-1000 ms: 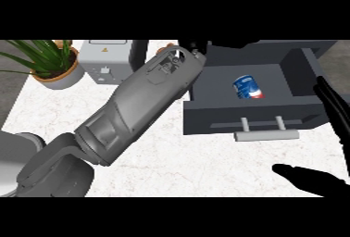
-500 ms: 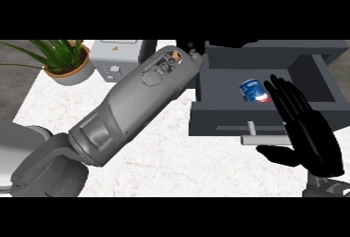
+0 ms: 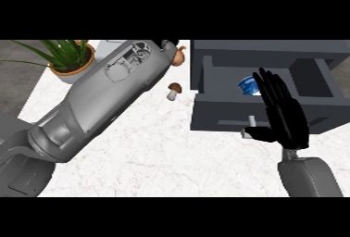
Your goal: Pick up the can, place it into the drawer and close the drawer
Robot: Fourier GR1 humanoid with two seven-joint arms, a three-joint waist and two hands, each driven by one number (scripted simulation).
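The blue can point(image 3: 246, 86) lies inside the open dark grey drawer point(image 3: 226, 115), partly hidden behind my right hand's fingertips. My right hand point(image 3: 282, 115) is open and flat, with straight fingers pointing away over the drawer's front and its thumb by the pale handle point(image 3: 250, 124). My left forearm point(image 3: 109, 97) stretches from the lower left up to the counter's far edge. Only a black bit of the left hand point(image 3: 167, 44) shows there, left of the drawer, and it holds nothing that I can see.
A small brown mushroom point(image 3: 173, 90) lies on the white marble counter point(image 3: 157, 152) just left of the drawer, and an onion point(image 3: 180, 54) sits farther back. A potted plant point(image 3: 67, 59) stands at the back left. The drawer's cabinet point(image 3: 273, 48) fills the back right.
My right hand has come up from the lower right, and it now lies over the drawer's front with its fingers reaching the can. The view has shifted, but the drawer looks about the same size.
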